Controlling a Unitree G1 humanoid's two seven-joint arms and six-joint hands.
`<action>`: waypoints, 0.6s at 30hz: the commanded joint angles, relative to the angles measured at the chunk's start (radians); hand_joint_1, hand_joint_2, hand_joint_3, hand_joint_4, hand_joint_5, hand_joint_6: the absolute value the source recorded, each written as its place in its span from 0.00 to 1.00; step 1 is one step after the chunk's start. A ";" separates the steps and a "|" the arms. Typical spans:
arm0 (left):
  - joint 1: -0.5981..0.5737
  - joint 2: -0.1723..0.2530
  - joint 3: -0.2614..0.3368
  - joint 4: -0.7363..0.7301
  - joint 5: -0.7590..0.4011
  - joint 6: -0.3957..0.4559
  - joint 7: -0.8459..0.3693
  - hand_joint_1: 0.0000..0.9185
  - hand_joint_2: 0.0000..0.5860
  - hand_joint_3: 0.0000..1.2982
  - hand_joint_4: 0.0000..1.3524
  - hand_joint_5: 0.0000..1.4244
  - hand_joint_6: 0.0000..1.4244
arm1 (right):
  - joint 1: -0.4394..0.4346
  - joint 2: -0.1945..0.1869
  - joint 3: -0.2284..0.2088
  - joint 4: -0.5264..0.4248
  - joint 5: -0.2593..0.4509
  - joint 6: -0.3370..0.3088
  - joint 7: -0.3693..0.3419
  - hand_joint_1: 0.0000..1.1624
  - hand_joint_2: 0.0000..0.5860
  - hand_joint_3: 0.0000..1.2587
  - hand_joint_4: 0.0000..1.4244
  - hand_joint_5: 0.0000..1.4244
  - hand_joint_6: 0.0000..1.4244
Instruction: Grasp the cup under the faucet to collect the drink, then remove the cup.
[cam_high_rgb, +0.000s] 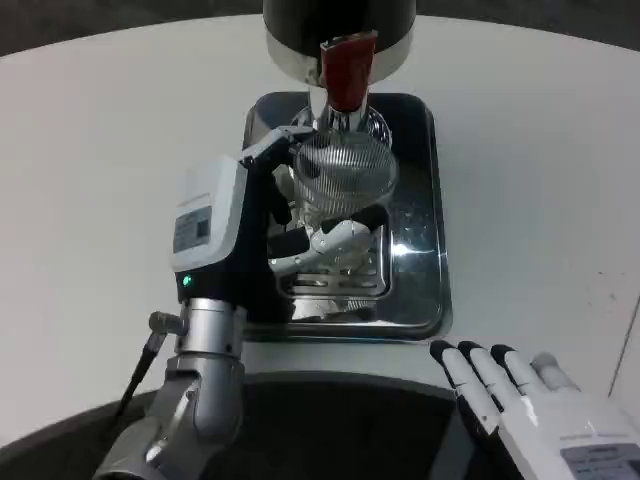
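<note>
A clear ribbed glass cup (342, 175) is held above the drip tray (420, 290) right under the faucet with its red lever (347, 68). My left hand (255, 225) reaches in from the left and its fingers (335, 240) wrap around the cup's lower part. Whether there is any drink in the cup is not clear. My right hand (530, 410) hovers flat near the table's front edge at the lower right, fingers stretched out and holding nothing.
The dispenser's dark, steel-banded body (340, 25) stands at the back of the shiny metal tray, which has a slotted grate (335, 280). White table (90, 160) spreads out on both sides. A dark rounded edge (330, 400) runs along the front.
</note>
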 joint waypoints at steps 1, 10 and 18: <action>-0.022 0.003 -0.015 0.003 0.002 -0.004 0.033 0.53 0.36 0.69 0.76 0.70 0.84 | 0.013 -0.002 -0.014 -0.002 0.026 -0.011 -0.018 0.66 0.50 0.00 0.00 0.00 0.00; -0.011 0.023 -0.023 0.000 0.000 0.007 0.032 0.45 0.24 0.53 0.50 0.63 0.87 | 0.017 -0.001 -0.023 0.009 0.054 -0.014 -0.034 0.66 0.50 0.00 0.00 0.00 0.00; -0.003 0.036 -0.026 -0.002 -0.005 0.008 0.017 0.32 0.09 0.32 0.30 0.50 0.80 | 0.026 0.002 -0.022 0.013 0.058 -0.012 -0.047 0.66 0.50 0.00 0.00 0.00 0.00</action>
